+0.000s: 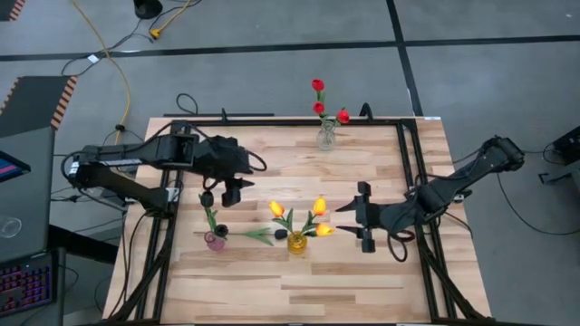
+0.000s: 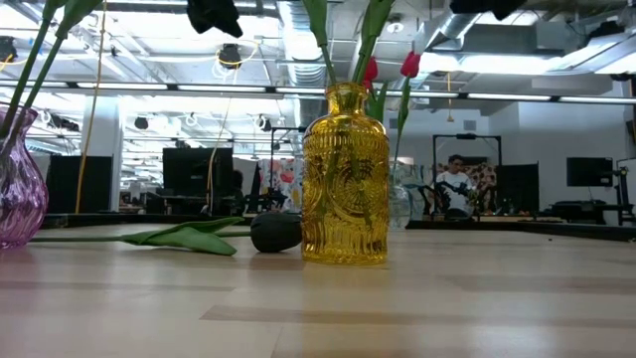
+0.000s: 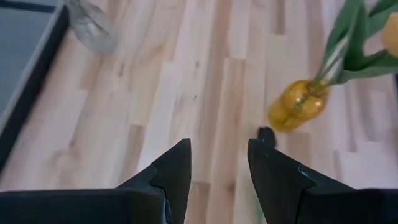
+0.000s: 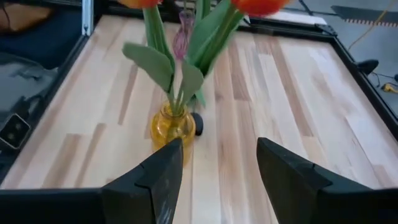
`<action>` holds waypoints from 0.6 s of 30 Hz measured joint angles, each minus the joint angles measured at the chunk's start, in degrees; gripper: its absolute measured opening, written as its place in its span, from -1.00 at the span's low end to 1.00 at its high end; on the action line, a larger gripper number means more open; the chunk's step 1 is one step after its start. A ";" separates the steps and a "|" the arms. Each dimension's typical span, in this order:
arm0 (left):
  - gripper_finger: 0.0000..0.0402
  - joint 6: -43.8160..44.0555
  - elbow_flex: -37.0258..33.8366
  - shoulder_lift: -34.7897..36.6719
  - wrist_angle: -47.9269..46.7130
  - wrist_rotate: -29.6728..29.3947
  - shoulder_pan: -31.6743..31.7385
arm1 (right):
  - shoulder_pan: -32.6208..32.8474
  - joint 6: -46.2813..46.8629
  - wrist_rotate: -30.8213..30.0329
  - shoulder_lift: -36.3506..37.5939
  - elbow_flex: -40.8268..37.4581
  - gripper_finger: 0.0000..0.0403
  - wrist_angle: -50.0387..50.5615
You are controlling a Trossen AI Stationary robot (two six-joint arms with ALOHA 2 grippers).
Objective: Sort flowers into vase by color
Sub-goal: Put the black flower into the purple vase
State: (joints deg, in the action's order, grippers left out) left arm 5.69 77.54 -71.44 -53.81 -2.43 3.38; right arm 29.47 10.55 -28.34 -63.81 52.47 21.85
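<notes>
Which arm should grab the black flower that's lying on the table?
Left. The left end effector hangs open near the lying black tulip and the purple vase. The right end effector is open too, but the yellow vase stands between it and the tulip.

Both arms are matte black with angular, jointed housings. The left gripper and right gripper each have two black, wedge-shaped fingers.

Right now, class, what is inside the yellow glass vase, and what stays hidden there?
The yellow glass vase holds three yellow-orange tulips on green stems with leaves. The stem ends inside cannot be made out through the ribbed glass. A black tulip lies on the table beside it.
</notes>
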 joint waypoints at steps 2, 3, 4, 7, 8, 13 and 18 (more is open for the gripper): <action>-0.27 -0.01 0.00 -0.16 0.25 3.07 1.61 | -0.44 -0.01 0.02 -0.19 -0.02 0.16 0.89; -0.27 -0.31 0.00 -0.54 0.53 4.57 2.52 | -0.59 0.00 0.02 -0.20 -0.02 0.16 1.09; -0.27 -0.60 0.00 -0.86 0.43 5.99 3.54 | -0.85 0.00 0.01 -0.20 -0.02 0.16 1.09; -0.27 -2.09 -0.02 -3.14 0.20 10.64 7.34 | -1.66 0.00 -0.01 -0.18 -0.02 0.16 1.27; -0.27 -2.65 -0.02 -4.07 -0.06 12.47 8.78 | -1.98 0.00 0.00 -0.20 -0.02 0.16 1.26; -0.27 -7.31 -0.04 -9.83 -2.75 20.38 13.23 | -3.07 0.01 0.00 -0.20 -0.02 0.16 1.55; -0.27 -12.59 -0.04 -14.88 -5.16 23.08 14.02 | -3.39 0.02 0.00 -0.20 -0.02 0.16 1.55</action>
State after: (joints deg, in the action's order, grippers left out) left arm -6.90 77.49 -86.32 -58.96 20.65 17.40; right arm 26.09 10.57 -28.34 -64.01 52.45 23.40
